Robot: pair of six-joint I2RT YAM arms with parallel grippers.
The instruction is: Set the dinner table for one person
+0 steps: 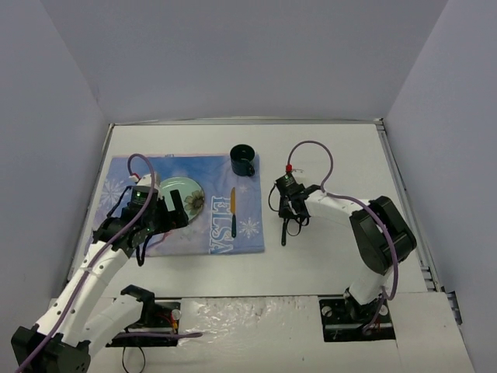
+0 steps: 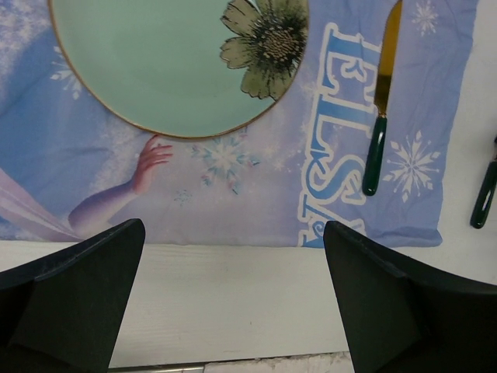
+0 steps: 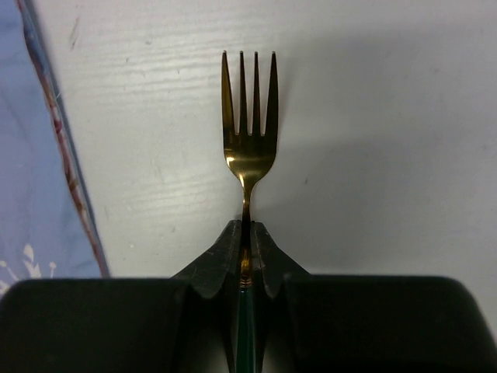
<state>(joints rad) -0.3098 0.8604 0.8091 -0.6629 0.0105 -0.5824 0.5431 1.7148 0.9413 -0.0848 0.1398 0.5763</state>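
The white dinner table [image 1: 334, 256] carries a blue "ELSA" placemat [image 1: 225, 233]. A pale green flower plate [image 1: 182, 194] lies on the mat, with a gold knife with a green handle [image 1: 233, 203] to its right. At the mat's far right corner stands a dark mug [image 1: 243, 160]. My right gripper [image 3: 246, 227] is shut on the neck of a gold fork [image 3: 248, 132], low over the bare table [image 3: 373, 155] right of the mat; the fork's green handle [image 1: 285, 233] points toward me. My left gripper [image 2: 233, 233] hangs open and empty over the mat's near edge, near the plate [image 2: 155, 70].
The left wrist view shows the knife [image 2: 380, 116] on the placemat [image 2: 233, 202] and the fork handle [image 2: 485, 198] at its right edge. A metal rim [image 1: 404, 194] borders the table, with grey walls around three sides.
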